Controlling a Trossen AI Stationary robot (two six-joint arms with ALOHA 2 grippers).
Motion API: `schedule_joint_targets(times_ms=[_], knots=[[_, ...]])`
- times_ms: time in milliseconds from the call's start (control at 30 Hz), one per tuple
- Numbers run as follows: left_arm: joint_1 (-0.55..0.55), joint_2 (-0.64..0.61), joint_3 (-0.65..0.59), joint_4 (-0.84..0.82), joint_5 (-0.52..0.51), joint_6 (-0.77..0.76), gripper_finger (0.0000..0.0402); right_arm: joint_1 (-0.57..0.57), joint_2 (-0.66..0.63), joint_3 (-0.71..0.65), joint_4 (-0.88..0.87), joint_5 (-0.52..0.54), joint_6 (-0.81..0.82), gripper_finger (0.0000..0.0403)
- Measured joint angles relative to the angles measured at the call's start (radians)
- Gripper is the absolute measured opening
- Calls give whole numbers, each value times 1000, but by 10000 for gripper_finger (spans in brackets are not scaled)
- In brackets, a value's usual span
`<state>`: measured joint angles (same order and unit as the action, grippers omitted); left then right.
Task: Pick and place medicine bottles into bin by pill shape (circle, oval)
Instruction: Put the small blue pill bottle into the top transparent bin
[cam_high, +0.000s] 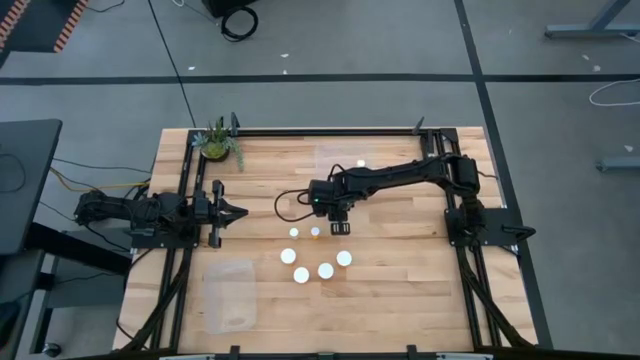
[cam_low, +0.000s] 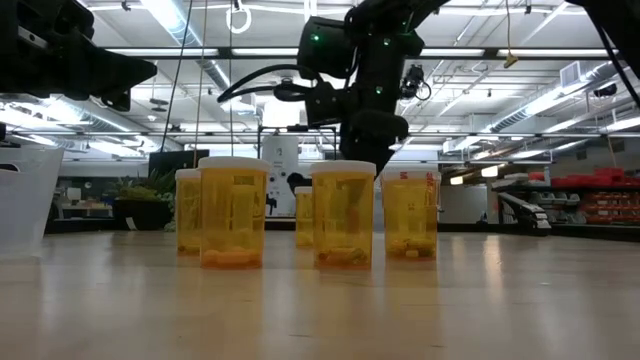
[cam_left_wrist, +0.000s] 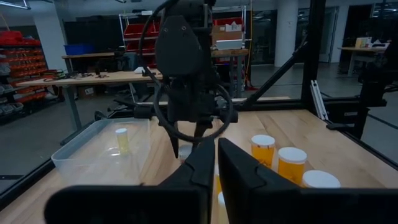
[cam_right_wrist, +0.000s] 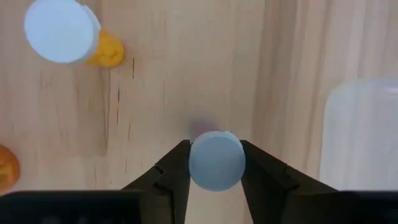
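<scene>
My right gripper (cam_high: 340, 214) reaches down over the middle of the table and is shut on a narrow white-capped medicine bottle (cam_right_wrist: 216, 160). Two more narrow bottles (cam_high: 294, 233) (cam_high: 315, 232) stand just to its left. Several wider orange bottles with white caps (cam_high: 326, 270) stand on their bases nearer the front edge; they also show in the low view (cam_low: 343, 215). One narrow bottle (cam_high: 361, 163) stands in the clear far bin (cam_high: 335, 155). My left gripper (cam_high: 238, 210) waits at the table's left, shut and empty. My right gripper pinches the narrow bottle's round white cap (cam_right_wrist: 194, 163) between its two fingers, one on each side. The fingers come from above, pointing down. The bottle is upright. Its base is hidden under the cap, so I cannot tell whether it stands on the table.
A second clear bin (cam_high: 230, 295) lies at the near left. A green potted plant (cam_high: 217, 142) stands at the far left corner. Bare wood lies to the right of the bottles. Black frame rails (cam_high: 460, 240) run along both sides of the table.
</scene>
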<state>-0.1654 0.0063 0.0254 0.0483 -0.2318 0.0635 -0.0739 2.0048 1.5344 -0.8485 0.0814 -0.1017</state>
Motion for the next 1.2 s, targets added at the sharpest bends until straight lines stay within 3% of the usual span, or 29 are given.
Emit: schedule_joint_targets(times_ms=[500, 700, 1200], knots=[[0, 0, 0, 0, 0, 0, 32, -108, -1, 216, -261, 0, -15, 136], [0, 0, 0, 0, 0, 0, 26, -184, -2, 278, -283, 0, -44, 136], [0, 0, 0, 0, 0, 0, 28, -393, -2, 188, -161, -4, -71, 136]])
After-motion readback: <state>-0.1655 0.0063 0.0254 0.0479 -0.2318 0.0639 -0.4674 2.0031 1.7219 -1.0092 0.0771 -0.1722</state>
